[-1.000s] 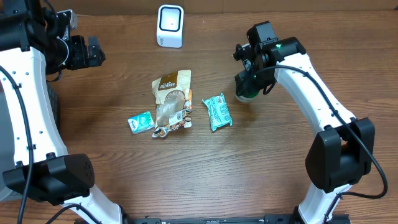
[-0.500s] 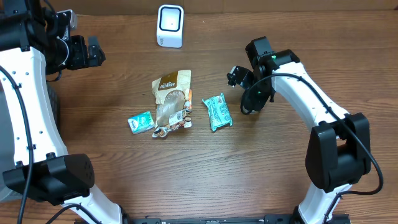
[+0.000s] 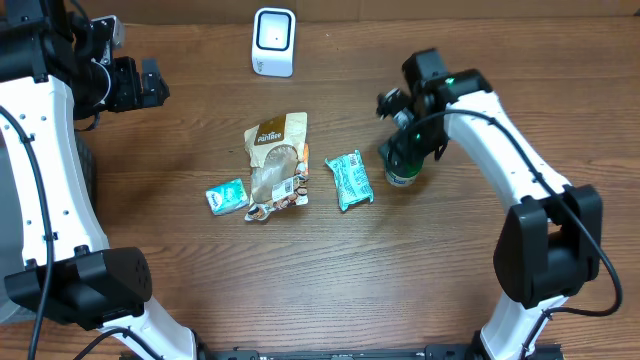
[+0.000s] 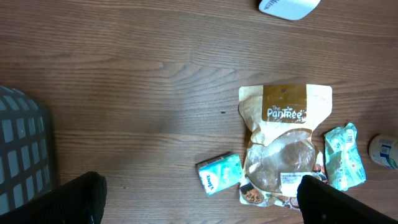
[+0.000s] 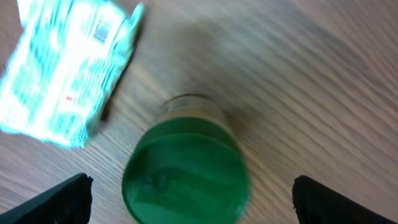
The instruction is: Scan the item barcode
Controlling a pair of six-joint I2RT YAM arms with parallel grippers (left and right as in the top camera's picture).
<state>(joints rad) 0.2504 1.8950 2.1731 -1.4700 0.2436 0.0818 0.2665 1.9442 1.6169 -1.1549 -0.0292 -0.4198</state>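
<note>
The green-capped bottle (image 3: 402, 172) stands upright on the table (image 3: 200, 270), right of centre in the overhead frame and just beside the teal packet (image 3: 348, 180). The right gripper (image 5: 199, 205) hangs directly above its cap, jaws spread wide and gripping nothing. The bottle's long axis points straight up at that gripper, and the white barcode scanner (image 3: 274, 41) sits well apart at top centre, up and to the left. The left gripper (image 4: 205, 199), also spread and empty, hangs at the upper left, so the right arm is judged far nearer.
</note>
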